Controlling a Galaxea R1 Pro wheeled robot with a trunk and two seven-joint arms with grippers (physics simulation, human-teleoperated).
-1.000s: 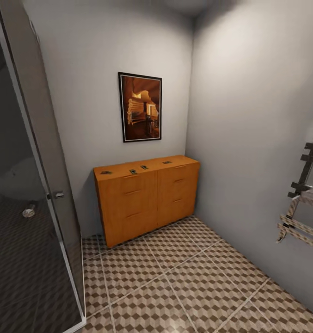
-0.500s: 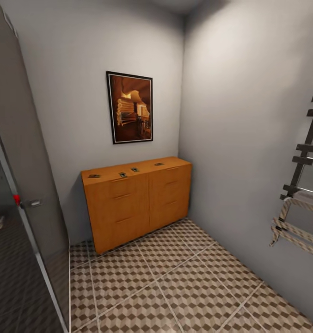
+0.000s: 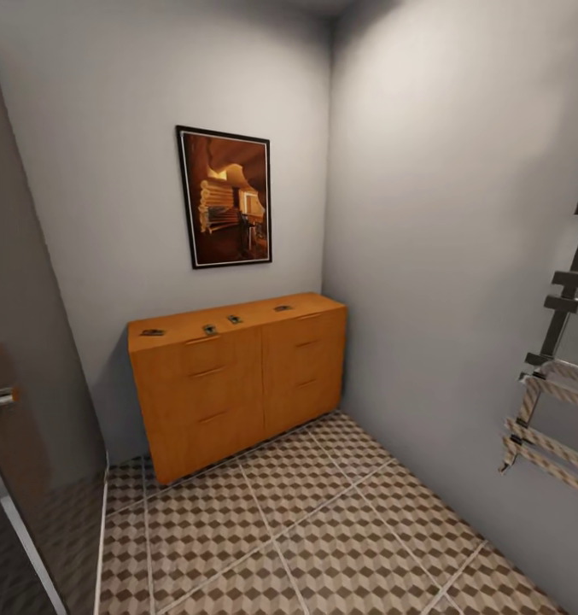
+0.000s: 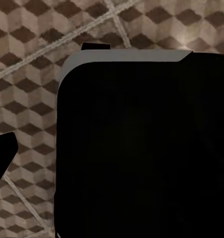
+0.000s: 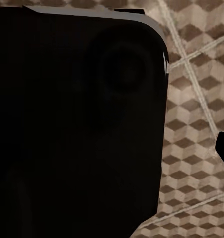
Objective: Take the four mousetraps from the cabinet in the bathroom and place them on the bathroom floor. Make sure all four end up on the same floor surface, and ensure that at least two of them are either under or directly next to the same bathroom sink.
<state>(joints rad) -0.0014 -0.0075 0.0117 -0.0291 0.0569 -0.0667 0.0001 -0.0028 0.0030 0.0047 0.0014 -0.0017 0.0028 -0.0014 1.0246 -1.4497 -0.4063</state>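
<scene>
Four mousetraps (image 3: 210, 329) lie spaced along the cabinet (image 3: 237, 380) top under an unlettered picture (image 3: 226, 197); I cannot tell either gripper's state.

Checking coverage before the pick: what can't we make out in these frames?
- Mousetraps on the cabinet top, head view: too small to read their parts or which way they face.
- Towel rack, head view: cut off by the right edge.
- Glass door, head view: cut off by the left edge.
- Both wrist views: a dark body blocks most of each, leaving just bathroom floor tiles; pincer states cannot be told.
</scene>
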